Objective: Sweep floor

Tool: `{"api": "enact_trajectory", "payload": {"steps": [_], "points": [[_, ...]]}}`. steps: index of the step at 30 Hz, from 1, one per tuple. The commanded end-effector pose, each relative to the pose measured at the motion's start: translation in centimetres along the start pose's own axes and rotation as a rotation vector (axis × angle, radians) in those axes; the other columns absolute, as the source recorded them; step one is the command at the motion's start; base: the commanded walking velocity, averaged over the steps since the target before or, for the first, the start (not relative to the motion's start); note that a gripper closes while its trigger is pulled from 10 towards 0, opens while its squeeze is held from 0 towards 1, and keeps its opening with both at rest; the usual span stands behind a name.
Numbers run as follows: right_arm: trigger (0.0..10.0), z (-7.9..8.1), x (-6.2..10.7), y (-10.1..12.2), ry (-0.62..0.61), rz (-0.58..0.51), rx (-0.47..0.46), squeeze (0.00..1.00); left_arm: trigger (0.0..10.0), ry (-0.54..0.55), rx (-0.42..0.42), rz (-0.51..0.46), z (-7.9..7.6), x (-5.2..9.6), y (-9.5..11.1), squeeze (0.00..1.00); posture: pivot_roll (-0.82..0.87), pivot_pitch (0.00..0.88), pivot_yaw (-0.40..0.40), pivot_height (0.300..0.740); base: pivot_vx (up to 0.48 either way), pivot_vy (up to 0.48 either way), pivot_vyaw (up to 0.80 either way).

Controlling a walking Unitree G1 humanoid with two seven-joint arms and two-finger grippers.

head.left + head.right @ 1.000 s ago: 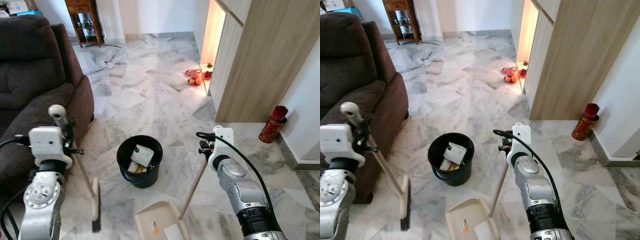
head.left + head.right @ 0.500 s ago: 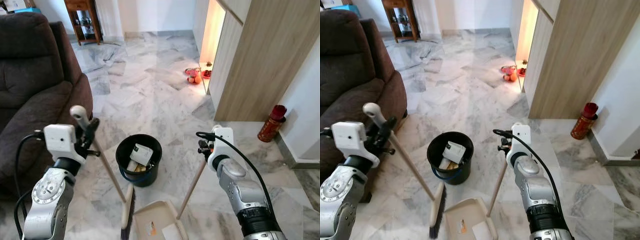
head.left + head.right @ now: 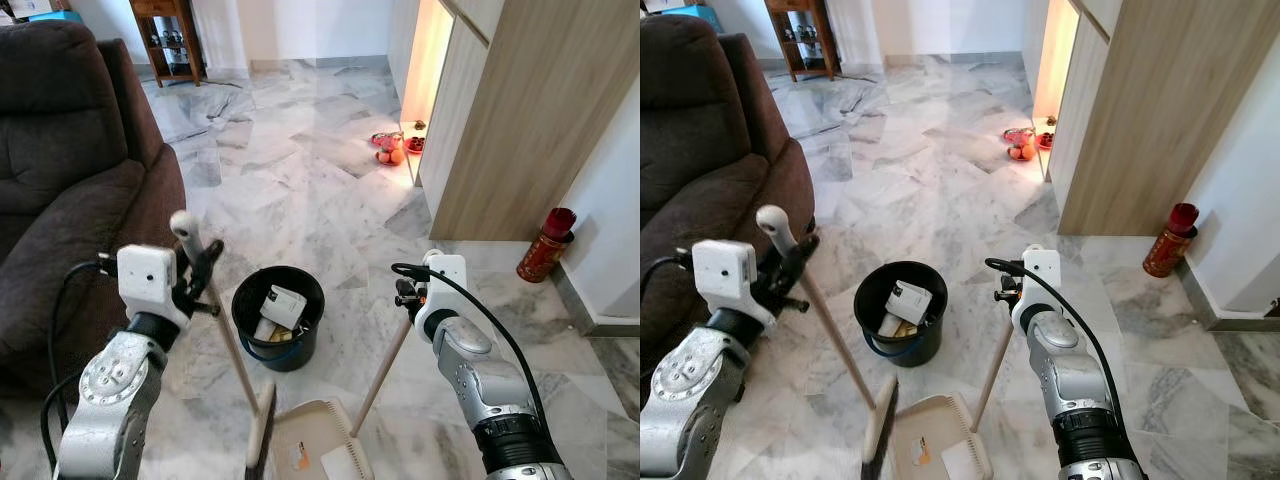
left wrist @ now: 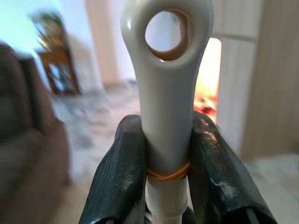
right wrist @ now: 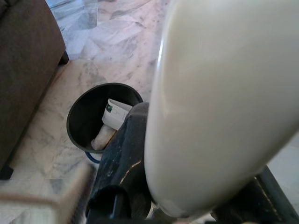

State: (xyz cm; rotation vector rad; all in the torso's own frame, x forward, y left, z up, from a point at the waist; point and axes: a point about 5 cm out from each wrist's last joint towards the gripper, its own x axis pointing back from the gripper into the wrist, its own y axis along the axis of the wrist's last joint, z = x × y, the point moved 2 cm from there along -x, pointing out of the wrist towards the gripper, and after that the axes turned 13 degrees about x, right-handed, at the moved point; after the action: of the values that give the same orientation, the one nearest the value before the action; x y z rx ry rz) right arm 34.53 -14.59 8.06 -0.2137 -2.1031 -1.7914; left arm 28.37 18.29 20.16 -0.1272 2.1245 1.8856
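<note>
My left gripper [image 3: 200, 268] is shut on the top of a broom handle [image 3: 232, 350]; the wrist view shows its black fingers [image 4: 122, 172] clamped around the pale handle end [image 4: 166, 88]. The broom head [image 3: 260, 442] rests on the marble floor against the left edge of the beige dustpan [image 3: 310, 445]. My right gripper [image 3: 408, 295] is shut on the dustpan's long wooden handle [image 3: 382, 375], which slants down to the pan. Bits of paper lie in the pan. A black bucket [image 3: 279, 318] holding paper scraps stands on the floor between the two arms.
A brown sofa [image 3: 70, 180] stands close on the left. A wooden cabinet wall [image 3: 520, 110] runs along the right, with a red canister [image 3: 545, 246] beside it. Fruit plates [image 3: 392, 152] sit by the lit niche. A wooden side table [image 3: 170, 35] is far back.
My left arm has swung the broom to the right, bringing its head from beside the sofa to the dustpan's left edge. The right arm and dustpan have barely moved.
</note>
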Motion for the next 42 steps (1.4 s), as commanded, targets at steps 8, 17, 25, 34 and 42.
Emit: {"api": "enact_trajectory", "payload": {"steps": [8,17,25,34,42], "points": [[10.0,0.5,0.1,1.4,0.019,-0.059,-0.014,0.0,10.0,0.045,-0.211,-0.201,-1.1,-0.2,4.4,0.0,-0.18,0.069,0.052,0.74,0.0,0.0,0.0],[10.0,0.4,0.2,3.2,0.004,-0.157,-0.067,0.0,10.0,0.085,-0.267,-0.135,-0.8,1.0,2.9,0.0,-0.19,0.06,0.061,0.74,0.0,0.0,0.0],[10.0,-0.5,0.3,4.6,-0.066,-0.237,-0.084,0.0,10.0,0.193,-0.263,-0.045,-0.2,3.6,0.2,0.0,-0.18,0.049,0.065,0.74,0.0,0.0,0.0],[10.0,-1.0,0.7,6.0,-0.039,-0.229,0.066,0.0,10.0,0.2,-0.252,-0.015,-0.5,4.1,-0.8,0.0,-0.19,0.04,0.07,0.74,0.0,0.0,0.0],[10.0,-2.5,1.8,8.4,-0.004,-0.234,0.177,0.0,10.0,0.207,-0.256,-0.008,-0.3,4.1,-1.1,0.0,-0.2,0.052,0.078,0.74,0.0,0.0,0.0]]}}
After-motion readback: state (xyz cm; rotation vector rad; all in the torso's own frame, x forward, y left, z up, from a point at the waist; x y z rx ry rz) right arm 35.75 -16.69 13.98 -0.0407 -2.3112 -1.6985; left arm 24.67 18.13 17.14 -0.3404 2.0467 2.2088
